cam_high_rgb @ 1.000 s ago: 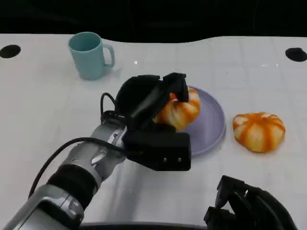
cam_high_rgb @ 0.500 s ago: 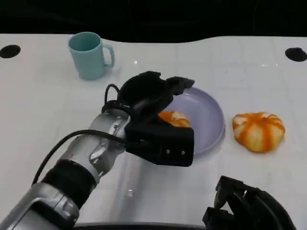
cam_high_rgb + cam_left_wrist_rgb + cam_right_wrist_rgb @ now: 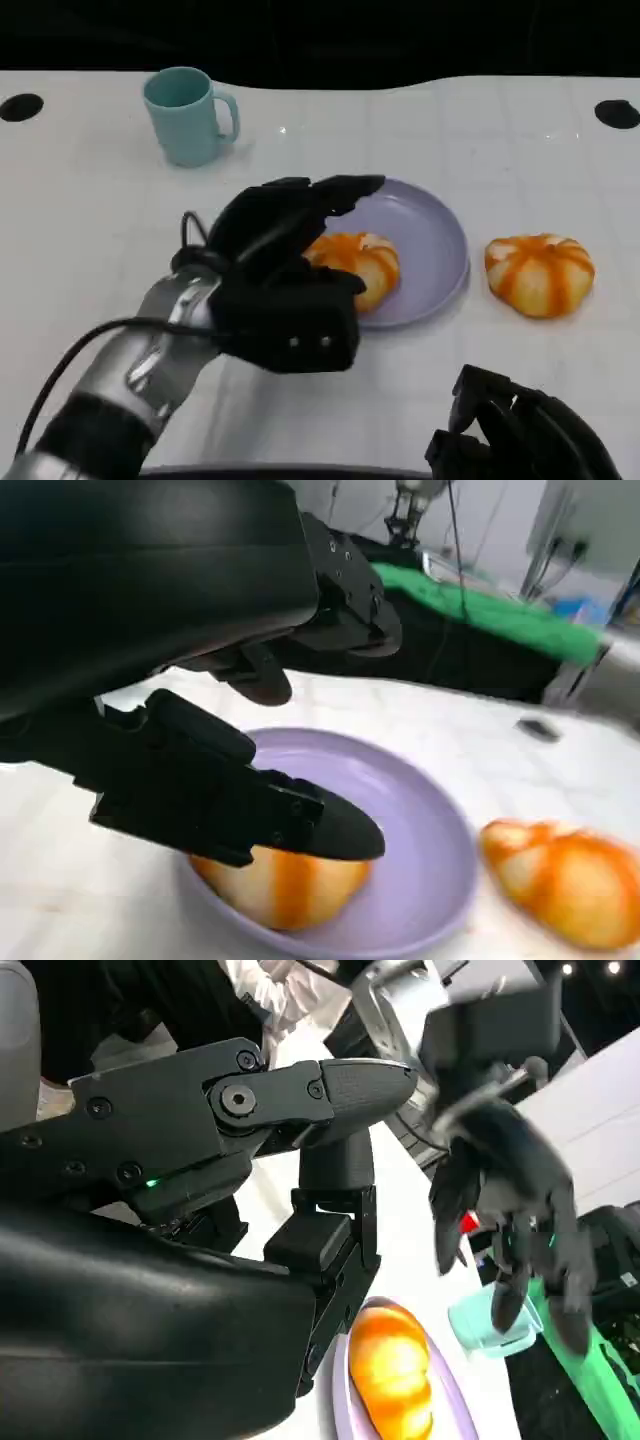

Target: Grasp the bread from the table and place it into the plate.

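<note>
An orange-striped bread roll (image 3: 358,264) lies on the left part of the purple plate (image 3: 432,240). My left hand (image 3: 280,272) hovers just over and to the left of it, fingers spread, holding nothing. In the left wrist view the roll (image 3: 277,887) sits on the plate (image 3: 405,810) under my fingers (image 3: 230,800), with a small gap between them. A second striped roll (image 3: 540,272) rests on the table to the right of the plate. My right hand (image 3: 518,437) waits low at the near right edge, holding nothing, its fingers (image 3: 330,1090) closed.
A teal mug (image 3: 188,114) stands at the back left of the white table. Two dark round holes (image 3: 20,105) (image 3: 616,112) mark the far corners. The right wrist view also catches my left hand (image 3: 505,1190) over the plated roll (image 3: 392,1370).
My left hand lowered the roll onto the plate, let it go and has risen slightly with fingers spread. The right hand has stayed still.
</note>
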`<state>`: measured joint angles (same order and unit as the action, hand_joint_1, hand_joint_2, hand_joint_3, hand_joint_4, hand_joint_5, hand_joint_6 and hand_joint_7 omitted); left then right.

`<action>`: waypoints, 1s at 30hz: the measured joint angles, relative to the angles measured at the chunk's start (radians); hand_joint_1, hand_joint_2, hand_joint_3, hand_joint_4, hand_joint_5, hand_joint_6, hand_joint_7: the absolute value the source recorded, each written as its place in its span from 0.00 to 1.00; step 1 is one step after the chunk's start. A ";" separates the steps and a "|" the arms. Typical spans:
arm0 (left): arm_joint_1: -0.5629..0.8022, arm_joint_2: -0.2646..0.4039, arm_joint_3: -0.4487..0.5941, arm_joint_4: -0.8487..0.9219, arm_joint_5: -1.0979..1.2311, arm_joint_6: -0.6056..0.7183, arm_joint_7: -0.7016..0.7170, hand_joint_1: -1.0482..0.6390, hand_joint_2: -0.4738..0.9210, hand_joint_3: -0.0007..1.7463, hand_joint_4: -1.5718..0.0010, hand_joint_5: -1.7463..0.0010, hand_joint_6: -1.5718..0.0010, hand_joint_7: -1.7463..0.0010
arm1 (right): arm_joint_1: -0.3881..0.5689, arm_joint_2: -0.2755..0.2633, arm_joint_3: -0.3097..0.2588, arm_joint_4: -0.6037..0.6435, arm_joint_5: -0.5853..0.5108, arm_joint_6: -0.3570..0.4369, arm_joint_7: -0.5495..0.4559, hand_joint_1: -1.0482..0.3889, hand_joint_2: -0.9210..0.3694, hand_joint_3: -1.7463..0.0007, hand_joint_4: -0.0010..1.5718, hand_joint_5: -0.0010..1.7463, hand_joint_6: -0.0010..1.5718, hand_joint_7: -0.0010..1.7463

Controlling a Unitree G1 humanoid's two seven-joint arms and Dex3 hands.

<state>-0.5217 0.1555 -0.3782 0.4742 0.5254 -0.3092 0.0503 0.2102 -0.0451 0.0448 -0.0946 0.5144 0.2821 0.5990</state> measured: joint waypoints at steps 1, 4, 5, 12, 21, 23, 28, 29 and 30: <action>0.027 -0.009 0.024 -0.012 -0.048 -0.025 -0.001 0.31 1.00 0.07 0.71 0.27 0.61 0.76 | 0.000 0.000 -0.002 0.000 0.001 0.000 0.000 0.23 0.00 0.87 0.55 0.93 0.47 0.81; 0.097 -0.039 0.091 -0.047 -0.206 -0.060 -0.037 0.35 1.00 0.05 0.68 0.09 0.75 0.32 | 0.001 0.001 -0.002 0.000 0.003 0.000 0.000 0.22 0.00 0.87 0.55 0.93 0.48 0.81; 0.117 -0.050 0.111 -0.060 -0.261 -0.066 -0.058 0.36 1.00 0.06 0.67 0.05 0.77 0.22 | 0.001 0.001 -0.002 0.000 0.003 0.000 0.000 0.22 0.00 0.87 0.55 0.93 0.48 0.81; 0.296 -0.091 0.191 -0.232 -0.553 -0.030 -0.226 0.35 1.00 0.08 0.65 0.00 0.80 0.00 | 0.003 0.001 -0.002 -0.002 0.006 0.006 0.000 0.22 0.00 0.87 0.55 0.93 0.47 0.81; 0.523 -0.091 0.257 -0.456 -0.830 0.164 -0.390 0.37 1.00 0.07 0.60 0.00 0.72 0.00 | 0.008 0.000 -0.001 -0.009 0.008 0.009 -0.001 0.22 0.00 0.87 0.55 0.93 0.47 0.81; 0.568 -0.093 0.261 -0.479 -0.875 0.195 -0.420 0.37 1.00 0.07 0.60 0.00 0.73 0.00 | 0.009 0.000 -0.001 -0.009 0.008 0.009 -0.001 0.22 0.00 0.87 0.56 0.93 0.47 0.81; 0.646 -0.100 0.270 -0.517 -0.971 0.284 -0.483 0.39 0.99 0.07 0.59 0.00 0.71 0.00 | 0.014 -0.001 -0.001 -0.012 0.008 0.010 -0.002 0.22 0.00 0.88 0.56 0.93 0.47 0.81; 0.661 -0.102 0.271 -0.523 -0.979 0.289 -0.489 0.38 0.99 0.07 0.59 0.00 0.71 0.00 | 0.015 -0.001 -0.001 -0.012 0.008 0.012 -0.002 0.22 0.00 0.87 0.56 0.93 0.47 0.82; 0.673 -0.105 0.271 -0.526 -0.981 0.293 -0.490 0.38 0.99 0.06 0.58 0.00 0.71 0.00 | 0.015 -0.001 -0.001 -0.013 0.008 0.014 -0.002 0.22 0.00 0.87 0.56 0.93 0.47 0.82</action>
<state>0.1511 0.0506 -0.1070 -0.0517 -0.4559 -0.0162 -0.4394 0.2254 -0.0461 0.0438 -0.1075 0.5228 0.2962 0.5970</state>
